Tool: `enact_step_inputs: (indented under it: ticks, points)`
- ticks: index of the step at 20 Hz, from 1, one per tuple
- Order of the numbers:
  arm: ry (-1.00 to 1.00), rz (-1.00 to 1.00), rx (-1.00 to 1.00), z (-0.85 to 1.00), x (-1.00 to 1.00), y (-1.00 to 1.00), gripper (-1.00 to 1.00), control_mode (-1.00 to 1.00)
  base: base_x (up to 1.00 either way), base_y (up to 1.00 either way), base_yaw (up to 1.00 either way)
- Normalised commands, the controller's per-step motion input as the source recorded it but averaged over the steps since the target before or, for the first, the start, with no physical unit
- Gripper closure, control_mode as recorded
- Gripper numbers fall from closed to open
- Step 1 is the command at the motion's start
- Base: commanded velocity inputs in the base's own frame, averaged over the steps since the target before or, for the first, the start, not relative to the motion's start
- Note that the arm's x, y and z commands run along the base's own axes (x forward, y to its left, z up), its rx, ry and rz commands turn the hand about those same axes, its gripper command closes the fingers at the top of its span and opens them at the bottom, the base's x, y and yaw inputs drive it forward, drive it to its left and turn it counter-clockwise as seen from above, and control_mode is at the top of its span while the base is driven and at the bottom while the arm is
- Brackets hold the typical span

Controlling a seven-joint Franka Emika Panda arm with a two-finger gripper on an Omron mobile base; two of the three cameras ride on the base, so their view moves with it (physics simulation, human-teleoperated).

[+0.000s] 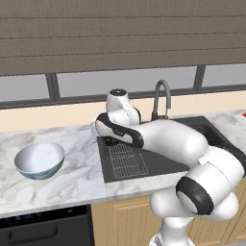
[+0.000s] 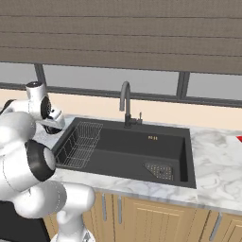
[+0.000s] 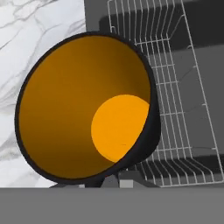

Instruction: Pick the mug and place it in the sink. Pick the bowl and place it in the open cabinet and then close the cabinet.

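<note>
Simulated kitchen, robot at the sink [image 1: 158,166]. The white arm [image 1: 163,139] is reaching forward and down over the left edge of the dark grey basin, where the wire rack [image 1: 126,159] is lying along the basin's left side. The gooseneck tap [image 1: 162,98] is standing at the back rim, behind the arm in the left base view and clear of it in the right base view.

The mug [image 3: 87,109] is sitting directly under the hand camera, its black rim and orange-yellow interior opening toward the lens. It is hanging over the boundary between the marble counter [image 1: 72,178] and the sink's left edge, with the rack's wires passing just beside and beneath it. In the left base view a dark shape below the wrist, at the sink's left rim, is probably the same mug, though the arm is covering most of it.

The gripper [image 3: 114,180] is showing as grey parts at the mug's lower edge, touching it; whether the fingers are pinching the wall or spread beside it cannot be told.

The bowl [image 1: 40,160] is resting upright on the counter well to the left of the sink, white inside, with a blue-green band near its base.

Light-wood cabinet doors [image 2: 151,218] are running below the counter.
</note>
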Motion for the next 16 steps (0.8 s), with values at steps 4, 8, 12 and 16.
enact_step_inputs:
  ticks: [4, 8, 12, 16]
  points:
    - [0.0, 0.14, 0.31, 0.0, -0.14, -1.0, 1.0, -1.0, 0.0, 0.0, 0.0]
    - [-0.01, 0.28, 0.11, 0.0, 0.0, -0.82, 1.0, -1.0, 0.0, 0.0, 0.0]
    - [-0.15, 0.31, -0.14, 0.03, 0.0, -0.56, 1.0, -1.0, 0.0, 0.0, 0.0]
    - [-0.07, 0.33, -0.16, 0.04, 0.12, -0.51, 1.0, -1.0, 0.0, 0.0, 0.0]
